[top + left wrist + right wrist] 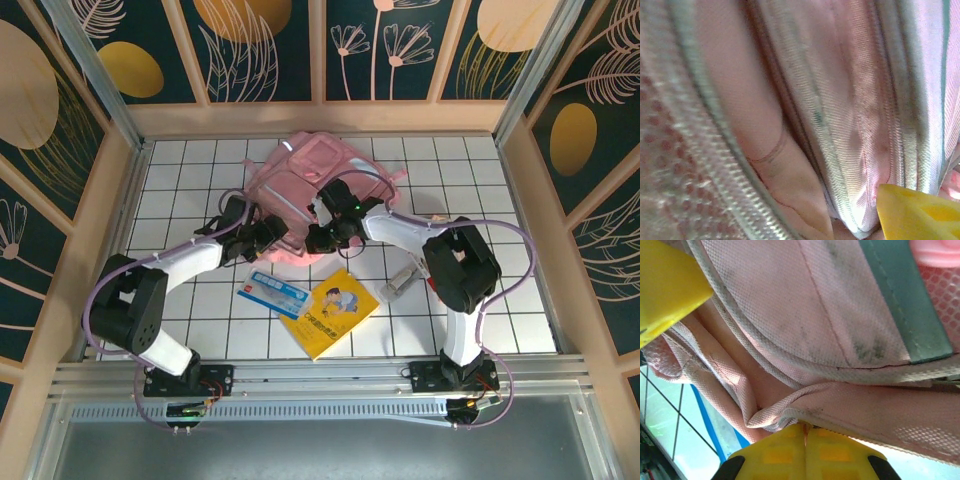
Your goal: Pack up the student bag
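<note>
The student bag, a soft pink backpack, lies at the middle back of the tiled table. Both arms reach into its near edge. My right gripper is shut, its yellow fingers pinching a fold of the bag's pink hem. My left gripper is pressed against the bag's left near side. In the left wrist view one yellow finger shows at the lower right, far from centre, with pink fabric and a zipper across the rest, so the jaws stand apart. Another yellow finger pokes in at the top left of the right wrist view.
A yellow book and a blue-and-white booklet lie on the table in front of the bag, between the arms. A small pale object lies beside the right arm. Wooden walls enclose the white tiled table.
</note>
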